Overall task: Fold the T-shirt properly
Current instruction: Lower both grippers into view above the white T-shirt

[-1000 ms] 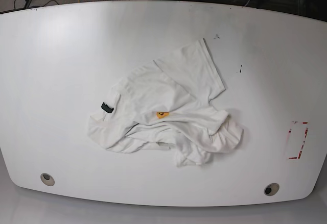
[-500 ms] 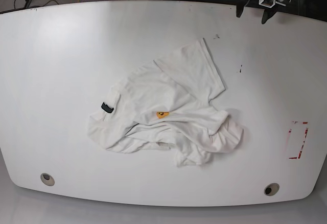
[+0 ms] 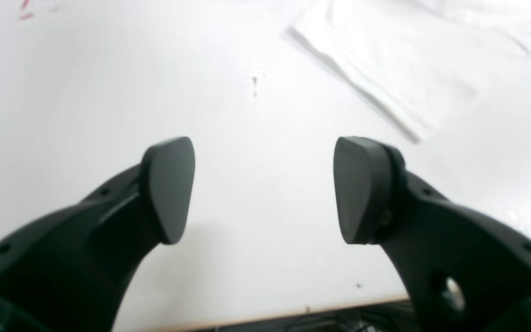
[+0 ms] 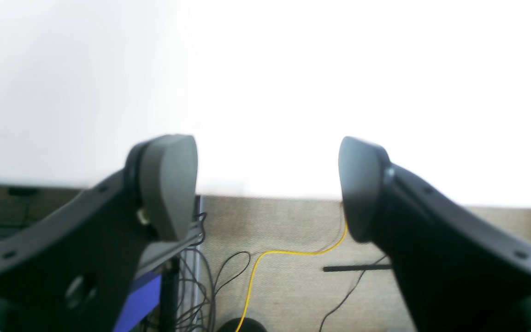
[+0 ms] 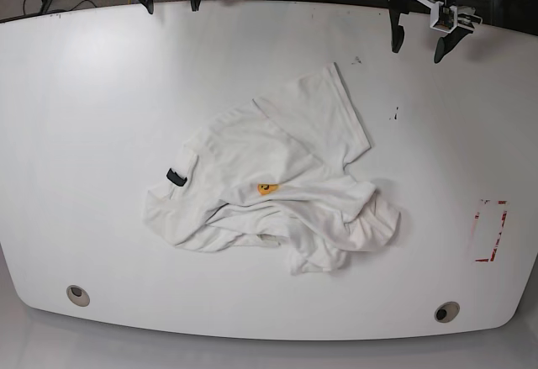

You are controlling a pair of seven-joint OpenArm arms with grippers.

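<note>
The white T-shirt [image 5: 277, 184] lies crumpled in the middle of the white table [image 5: 84, 134], with a small black neck label [image 5: 176, 176] at its left and a bit of orange print [image 5: 266, 188] showing. One sleeve points to the far right; it also shows in the left wrist view [image 3: 408, 69]. My left gripper [image 5: 418, 48] is open and empty above the table's far right edge, well apart from the shirt; it also shows in the left wrist view [image 3: 265, 189]. My right gripper [image 5: 171, 4] is open and empty at the far left edge; it also shows in the right wrist view [image 4: 268, 186].
A red-edged marking [image 5: 490, 230] is on the table at the right. Two round grommets [image 5: 77, 294] [image 5: 445, 311] sit near the front edge. Small dark marks [image 5: 396, 114] dot the surface by the sleeve. Cables [image 4: 265, 263] lie on the floor beyond the far edge.
Both arms have come into the base view from the far edge and moved level over the table's far rim. The T-shirt has not moved.
</note>
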